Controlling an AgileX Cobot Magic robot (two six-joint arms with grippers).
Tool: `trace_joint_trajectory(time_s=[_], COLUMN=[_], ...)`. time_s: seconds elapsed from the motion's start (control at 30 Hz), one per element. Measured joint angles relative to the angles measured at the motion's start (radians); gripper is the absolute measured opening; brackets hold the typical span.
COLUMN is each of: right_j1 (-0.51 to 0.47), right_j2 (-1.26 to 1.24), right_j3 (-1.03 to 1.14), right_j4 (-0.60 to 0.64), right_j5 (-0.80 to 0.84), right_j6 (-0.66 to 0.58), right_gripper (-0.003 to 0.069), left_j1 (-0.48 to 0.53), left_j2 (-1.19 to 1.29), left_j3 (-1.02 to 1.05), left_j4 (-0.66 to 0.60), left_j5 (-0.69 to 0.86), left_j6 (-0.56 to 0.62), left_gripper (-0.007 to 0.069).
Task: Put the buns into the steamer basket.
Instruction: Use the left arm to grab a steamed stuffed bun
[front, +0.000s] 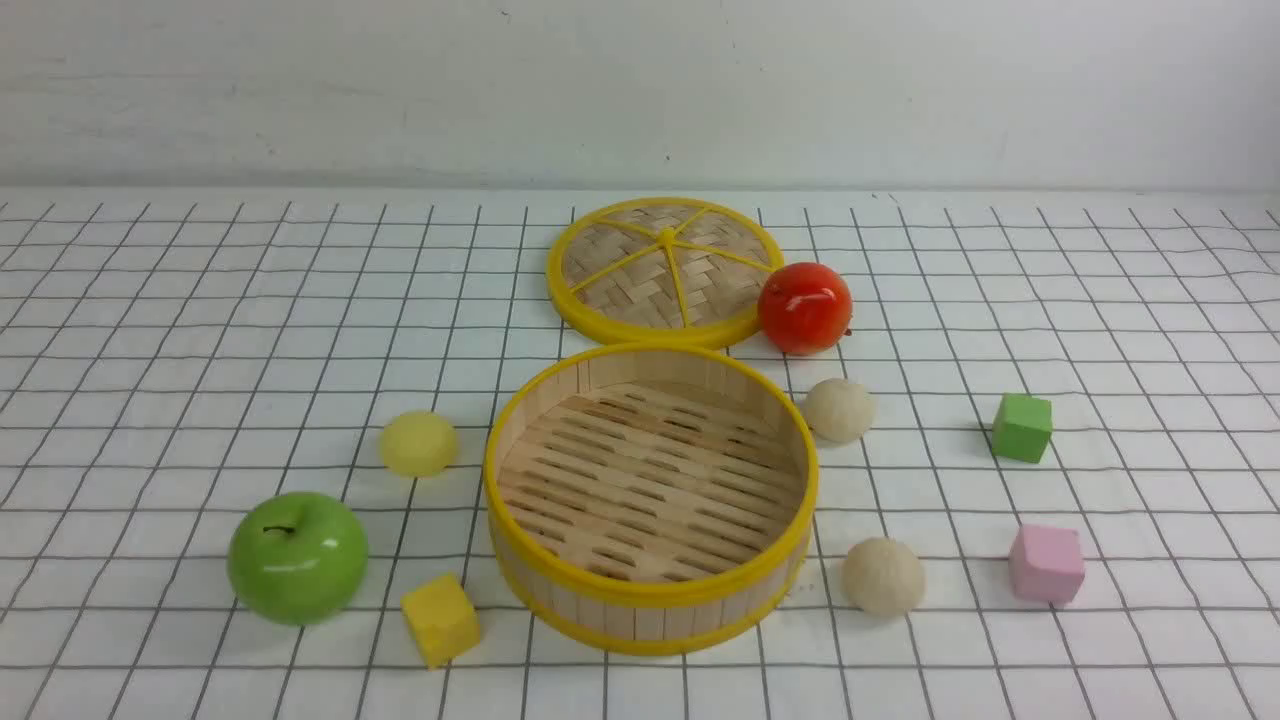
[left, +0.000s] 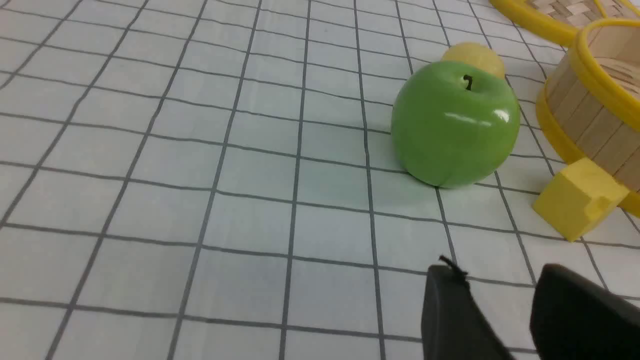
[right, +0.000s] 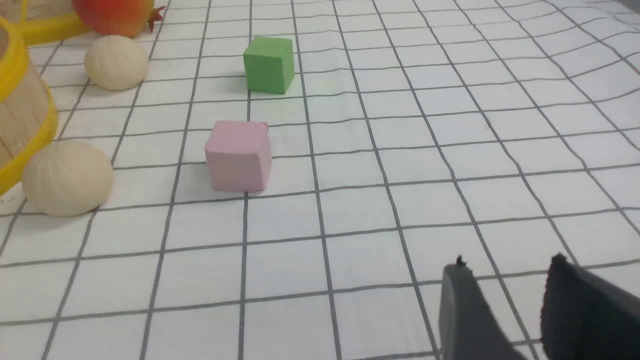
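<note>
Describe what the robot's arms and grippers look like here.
Only fingertips show, in the wrist views. The left gripper has two matte black, tapering fingers, one with a small frayed wisp at its tip. The right gripper has one dark grey and one black finger, with rough tips. No arms, cables or markings are visible.

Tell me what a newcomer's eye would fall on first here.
The open steamer basket with yellow rims dominates the middle of the checked cloth, its woven lid lying flat behind it. Two glossy fruits follow: a green apple front left, a red fruit by the lid's right edge. A yellow bun left of the basket and two cream buns right of it all lie outside.
</note>
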Motion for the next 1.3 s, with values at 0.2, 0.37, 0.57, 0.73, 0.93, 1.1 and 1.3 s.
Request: trace_joint_trajectory(time_s=[0.2, 0.37, 0.57, 0.73, 0.93, 1.1, 1.3], right_j1=[0.000, 0.000, 0.000, 0.000, 0.000, 0.000, 0.000], right_j2=[0.000, 0.000, 0.000, 0.000, 0.000, 0.000, 0.000], right_j3=[0.000, 0.000, 0.000, 0.000, 0.000, 0.000, 0.000], right_j4=[0.000, 0.000, 0.000, 0.000, 0.000, 0.000, 0.000], right_j5=[0.000, 0.000, 0.000, 0.000, 0.000, 0.000, 0.000], right_j6=[0.000, 0.000, 0.000, 0.000, 0.000, 0.000, 0.000], right_gripper=[0.0239, 0.0239, 0.0239, 0.0239, 0.0239, 0.0239, 0.0239], left_j1=[0.000, 0.000, 0.000, 0.000, 0.001, 0.001, 0.001], left_j2=[0.000, 0.000, 0.000, 0.000, 0.000, 0.000, 0.000], left_j3=[0.000, 0.000, 0.000, 0.000, 0.000, 0.000, 0.000], left_j4=[0.000, 0.000, 0.000, 0.000, 0.000, -0.019, -0.113], left_j5=[0.000, 0.000, 0.000, 0.000, -0.004, -0.087, -0.354], left_j6=[0.000, 0.000, 0.000, 0.000, 0.000, -0.023, -0.153], left_gripper=[0.0239, 0.0239, 0.0239, 0.0239, 0.0239, 0.0239, 0.0239])
